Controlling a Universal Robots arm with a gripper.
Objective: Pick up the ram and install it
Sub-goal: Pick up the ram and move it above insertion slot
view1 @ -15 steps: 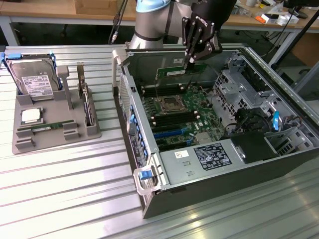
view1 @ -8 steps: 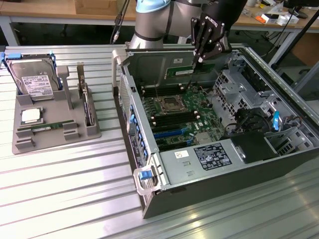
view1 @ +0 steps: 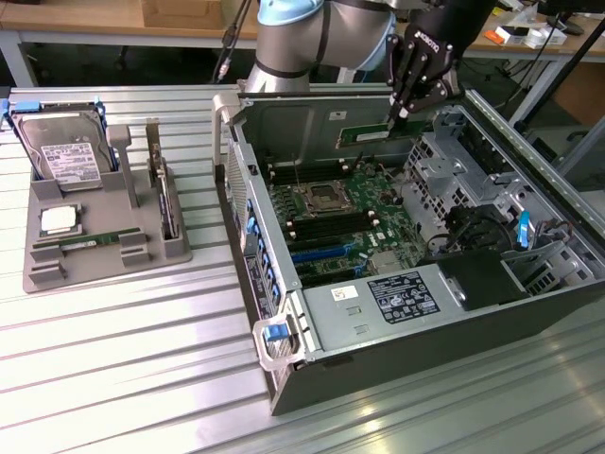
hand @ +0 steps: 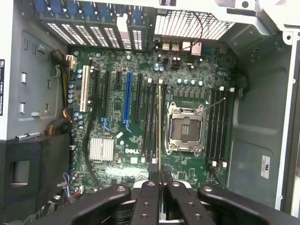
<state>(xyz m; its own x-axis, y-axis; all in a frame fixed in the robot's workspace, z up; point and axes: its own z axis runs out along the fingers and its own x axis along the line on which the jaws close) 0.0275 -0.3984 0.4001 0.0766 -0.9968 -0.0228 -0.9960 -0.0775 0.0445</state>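
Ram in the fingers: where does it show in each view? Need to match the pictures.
Exterior view: the ram hangs level from the fingers, over the far side of the open case.
Wrist view: the ram is seen edge-on, a thin strip running out from between the fingers, over the memory slots.
Shared landmark: the empty CPU socket.

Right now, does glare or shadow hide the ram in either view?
Exterior view: glare streaks the table; the ram in the gripper is evenly lit. Wrist view: the case wall is washed out white, yet the ram's edge stands out against the motherboard.
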